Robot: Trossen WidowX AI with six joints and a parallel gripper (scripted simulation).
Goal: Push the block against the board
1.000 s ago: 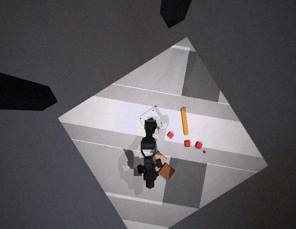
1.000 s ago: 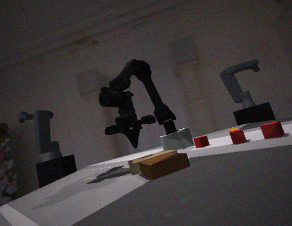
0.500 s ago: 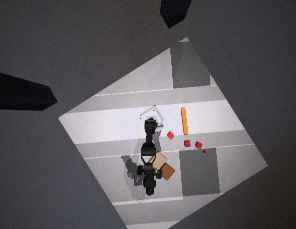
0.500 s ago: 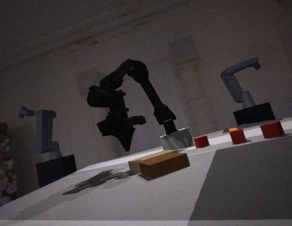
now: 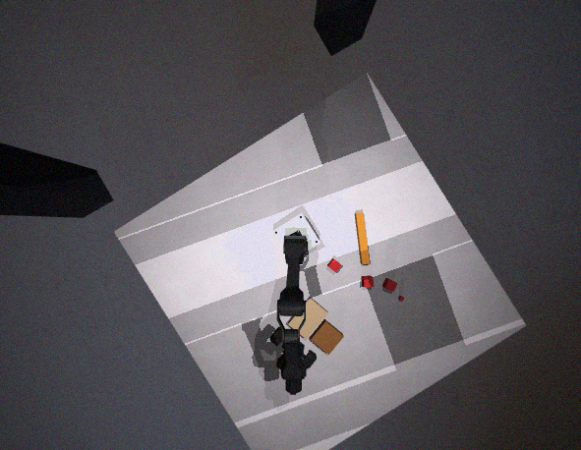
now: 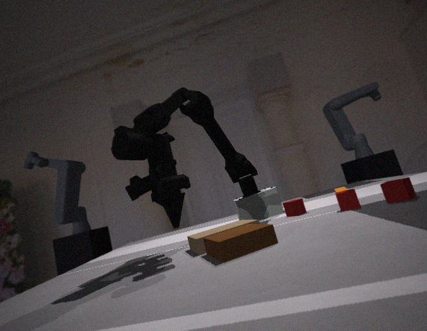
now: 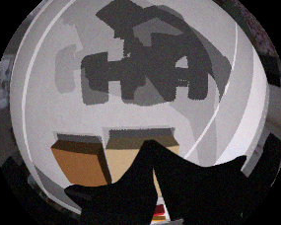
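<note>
The brown square block [image 5: 326, 337] [image 6: 246, 239] [image 7: 81, 164] lies flat close beside the tan board [image 5: 314, 314] [image 6: 196, 246] [image 7: 125, 159]. One side of the block faces a long side of the board, roughly parallel. The near ends look roughly even, but I cannot tell whether they are exactly even or whether the parts touch. My gripper [image 6: 177, 226] [image 7: 148, 144] is shut and empty, pointing down in the air to the left of both parts in the exterior view. Its fingers cover part of the board in the wrist view; the arm covers a board corner in the top view.
Red cubes [image 5: 335, 265] [image 6: 294, 207] and an orange bar [image 5: 362, 236] lie beyond the board, to the right of the arm's base. A pale box-like stand [image 6: 274, 200] surrounds the base. Two grey arms on dark stands [image 6: 372, 166] [image 6: 74, 249] are in the background.
</note>
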